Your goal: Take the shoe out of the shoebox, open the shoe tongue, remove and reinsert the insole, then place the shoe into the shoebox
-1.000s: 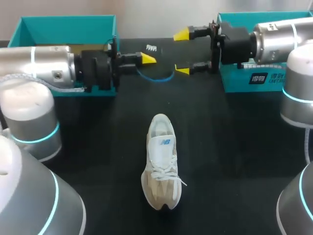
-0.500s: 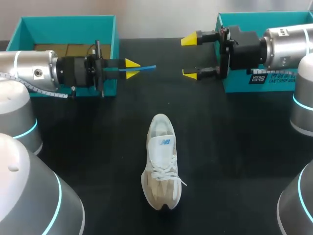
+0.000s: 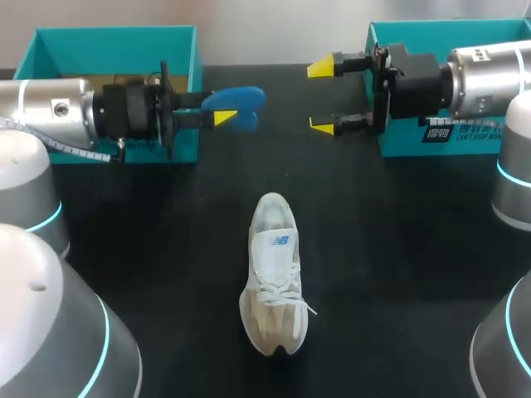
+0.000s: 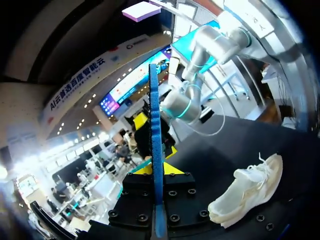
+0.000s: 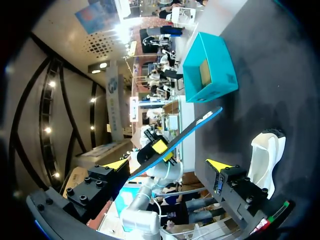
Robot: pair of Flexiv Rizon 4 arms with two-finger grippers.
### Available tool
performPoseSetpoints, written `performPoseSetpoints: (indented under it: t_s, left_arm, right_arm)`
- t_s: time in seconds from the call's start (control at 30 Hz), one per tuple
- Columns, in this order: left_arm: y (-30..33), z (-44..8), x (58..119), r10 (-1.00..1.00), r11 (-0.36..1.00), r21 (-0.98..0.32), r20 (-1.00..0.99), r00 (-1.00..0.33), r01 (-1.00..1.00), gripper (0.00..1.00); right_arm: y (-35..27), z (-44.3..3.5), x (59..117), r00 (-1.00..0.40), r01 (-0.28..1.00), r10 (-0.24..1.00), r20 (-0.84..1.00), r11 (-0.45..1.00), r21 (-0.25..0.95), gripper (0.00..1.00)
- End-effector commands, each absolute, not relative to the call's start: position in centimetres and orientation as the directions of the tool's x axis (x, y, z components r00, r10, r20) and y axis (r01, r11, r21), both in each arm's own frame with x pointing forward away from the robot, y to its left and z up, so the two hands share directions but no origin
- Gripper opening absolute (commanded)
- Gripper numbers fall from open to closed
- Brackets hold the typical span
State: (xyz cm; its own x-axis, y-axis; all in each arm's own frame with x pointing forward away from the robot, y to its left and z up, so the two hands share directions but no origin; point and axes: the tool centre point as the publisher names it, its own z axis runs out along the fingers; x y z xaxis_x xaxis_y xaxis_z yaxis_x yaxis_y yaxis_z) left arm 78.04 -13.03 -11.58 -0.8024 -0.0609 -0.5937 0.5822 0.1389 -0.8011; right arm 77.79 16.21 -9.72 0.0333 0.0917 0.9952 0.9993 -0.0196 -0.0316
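Observation:
A white and beige shoe (image 3: 274, 282) lies on the black table, toe toward me, heel toward the back. My left gripper (image 3: 220, 116) hovers at the back left, shut on a blue insole (image 3: 238, 101) whose flat face shows from above. Seen from the left wrist, the insole (image 4: 153, 145) stands edge-on between the fingers of the left gripper (image 4: 156, 172), with the shoe (image 4: 245, 192) lying beside it. My right gripper (image 3: 322, 95) is open and empty, facing the insole from the right. Its wrist view shows the insole (image 5: 175, 142) ahead of the right gripper (image 5: 167, 165) and the shoe (image 5: 265, 155) off to one side.
A teal shoebox (image 3: 116, 37) stands at the back left behind my left arm. A second teal box part (image 3: 398, 137) sits at the back right under my right arm. The black table (image 3: 398, 249) lies bare around the shoe.
My left gripper has turned the insole partway, so that its flat face now shows from above. Both grippers drew apart early on; the right one has since kept still. The shoe has not moved.

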Motion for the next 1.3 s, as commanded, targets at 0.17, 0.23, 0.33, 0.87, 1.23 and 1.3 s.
performPoseSetpoints:
  t_s: [0.17, 0.23, 0.33, 0.87, 1.23, 1.3]
  left_arm:
    - [-11.8, -11.2, 76.2, -0.14, 0.237, -0.971, 0.007, -0.99, -0.04, 0.0]
    - [-11.8, -11.2, 76.2, -0.14, 0.237, -0.971, 0.007, -0.99, -0.04, 0.0]
    - [-11.8, -11.2, 76.2, -0.14, 0.237, -0.971, 0.007, -0.99, -0.04, 0.0]
    - [-11.9, -13.0, 77.8, -0.152, 0.059, -0.802, 0.581, -0.799, -0.595, 0.0]
    - [-13.2, -14.2, 78.2, -0.139, 0.037, -0.414, 0.899, -0.415, -0.909, 0.0]
    - [-13.2, -14.2, 78.2, -0.139, 0.037, -0.414, 0.899, -0.415, -0.909, 0.0]
  right_arm:
    - [16.3, -9.7, 77.7, 0.034, 0.999, 0.095, 0.995, -0.021, -0.033, 1.0]
    - [16.3, -9.7, 77.7, 0.034, 0.999, 0.095, 0.995, -0.021, -0.033, 1.0]
    - [16.3, -9.7, 77.7, 0.034, 0.999, 0.095, 0.995, -0.021, -0.033, 1.0]
    - [16.3, -9.7, 77.7, 0.034, 0.999, 0.095, 0.995, -0.021, -0.033, 1.0]
    - [16.3, -9.7, 77.7, 0.034, 0.999, 0.095, 0.995, -0.021, -0.033, 1.0]
    - [16.3, -9.7, 77.7, 0.034, 0.999, 0.095, 0.995, -0.021, -0.033, 1.0]
